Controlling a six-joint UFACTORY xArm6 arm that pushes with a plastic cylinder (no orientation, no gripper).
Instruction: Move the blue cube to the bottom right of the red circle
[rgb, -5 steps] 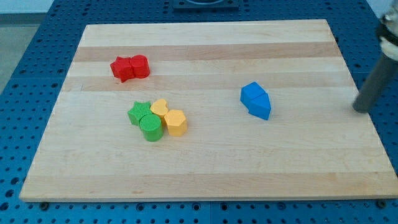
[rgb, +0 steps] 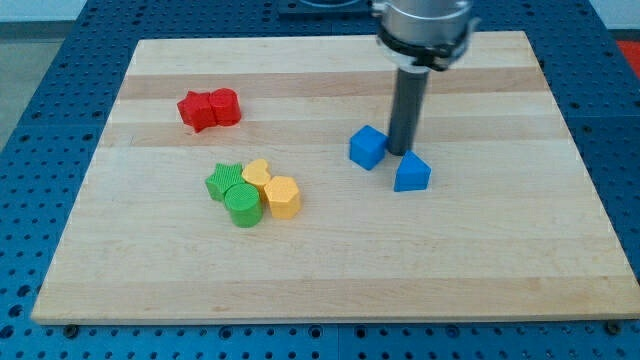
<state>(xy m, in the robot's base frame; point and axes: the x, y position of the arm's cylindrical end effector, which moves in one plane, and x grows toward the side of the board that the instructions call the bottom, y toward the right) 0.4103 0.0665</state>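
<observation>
My tip (rgb: 400, 152), a bare rod grasping nothing, has swept in from the view's right and split the blue pair, leaving the blue cube (rgb: 367, 147) just left, freed yet well apart from the red circle (rgb: 226, 106).

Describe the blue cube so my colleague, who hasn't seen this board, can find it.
On the wooden board, find the dark rod right of centre. My tip stands between two blue blocks. The blue cube is on the view's left, flat-topped; the other blue block is pointed.
</observation>
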